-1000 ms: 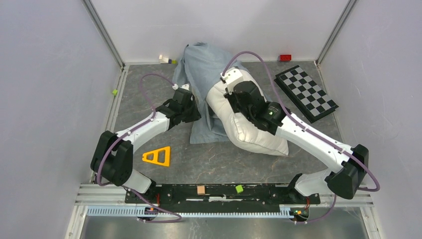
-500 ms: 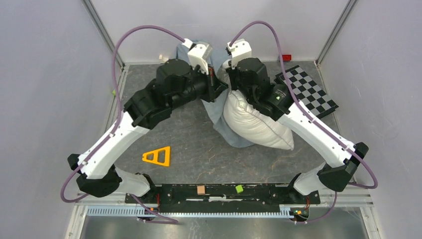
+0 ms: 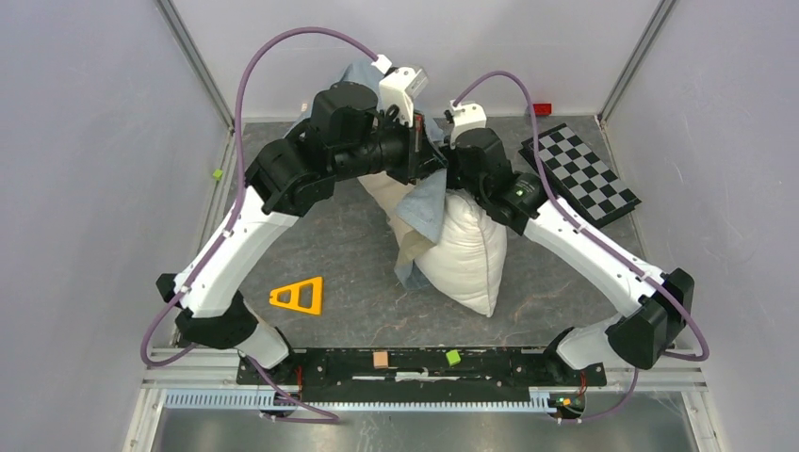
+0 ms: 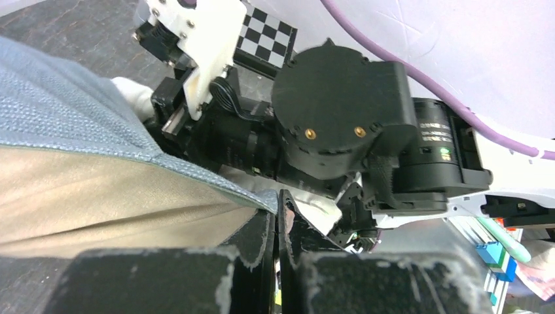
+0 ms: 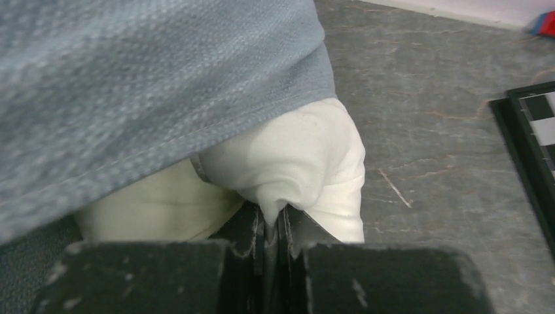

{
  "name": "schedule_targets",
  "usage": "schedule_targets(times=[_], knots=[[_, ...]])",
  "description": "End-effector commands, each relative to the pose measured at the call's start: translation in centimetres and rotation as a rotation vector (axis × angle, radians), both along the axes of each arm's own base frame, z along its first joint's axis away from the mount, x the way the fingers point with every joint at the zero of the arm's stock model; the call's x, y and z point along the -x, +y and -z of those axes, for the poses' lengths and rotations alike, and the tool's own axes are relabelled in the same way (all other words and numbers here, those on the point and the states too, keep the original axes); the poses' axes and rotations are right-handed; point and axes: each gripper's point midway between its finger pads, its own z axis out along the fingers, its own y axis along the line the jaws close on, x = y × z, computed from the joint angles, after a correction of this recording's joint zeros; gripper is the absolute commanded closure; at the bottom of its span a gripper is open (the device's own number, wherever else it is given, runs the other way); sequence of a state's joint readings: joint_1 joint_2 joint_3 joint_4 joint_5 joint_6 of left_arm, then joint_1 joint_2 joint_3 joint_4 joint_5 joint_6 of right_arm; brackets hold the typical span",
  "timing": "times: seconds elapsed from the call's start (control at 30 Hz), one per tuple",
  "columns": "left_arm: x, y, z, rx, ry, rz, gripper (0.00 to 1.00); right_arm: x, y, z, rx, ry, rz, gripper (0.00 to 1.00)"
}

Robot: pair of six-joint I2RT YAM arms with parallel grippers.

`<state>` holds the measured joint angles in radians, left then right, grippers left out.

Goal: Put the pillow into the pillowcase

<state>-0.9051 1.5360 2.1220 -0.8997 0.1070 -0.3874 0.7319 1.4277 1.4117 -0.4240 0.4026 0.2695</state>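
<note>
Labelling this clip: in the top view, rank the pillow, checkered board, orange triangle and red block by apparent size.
Largest to smallest:
1. pillow, though partly covered by the pillowcase and held up nearer the camera
2. checkered board
3. orange triangle
4. red block

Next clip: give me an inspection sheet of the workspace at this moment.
Surface: grey marbled table, nothing spilled.
Job's things: pillow held up by a corner, lower end on the table, mostly outside; pillowcase draped over its top.
Clutter: checkered board, orange triangle, red block, green cube.
Grippers: left gripper shut on the pillowcase hem; right gripper shut on a pillow corner.
Cables: purple cables arch above the arms, no snag seen.
Surroundings: plain walls; nothing else seen.
</note>
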Motion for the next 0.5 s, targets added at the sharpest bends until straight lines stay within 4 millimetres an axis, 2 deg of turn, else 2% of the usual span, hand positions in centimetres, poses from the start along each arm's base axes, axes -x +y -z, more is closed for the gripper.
schedule_targets(times=[0.0,0.13,0.2,0.33,0.43,0.47], knots=[[7.2,-2.4,-10.3,0.291,-0.135,0.308,0.97,-3.0,1.3,0.3,-0.201,0.003,-0.041,1.00],[9.8,-3.3,-11.0,0.285,-0.175,0.363,0.97,-3.8,2.7,3.1,-0.251,0.077,-0.158,1.00],[9.6,-3.8,-10.6,0.261,-0.183,0.348,0.97,-4.0,3.0,4.3,-0.261,0.106,-0.178,1.00],[5.3,-4.6,-6.8,0.119,-0.197,0.211,0.97,-4.5,1.8,6.5,-0.283,0.145,-0.136,1.00],[0.8,-4.9,-3.5,0.071,-0.112,0.149,0.98,-5.1,-0.2,8.2,-0.286,0.167,-0.063,1.00],[-0.7,-4.7,-3.0,0.071,-0.091,0.122,0.98,-5.5,-0.8,8.7,-0.284,0.170,-0.042,1.00]])
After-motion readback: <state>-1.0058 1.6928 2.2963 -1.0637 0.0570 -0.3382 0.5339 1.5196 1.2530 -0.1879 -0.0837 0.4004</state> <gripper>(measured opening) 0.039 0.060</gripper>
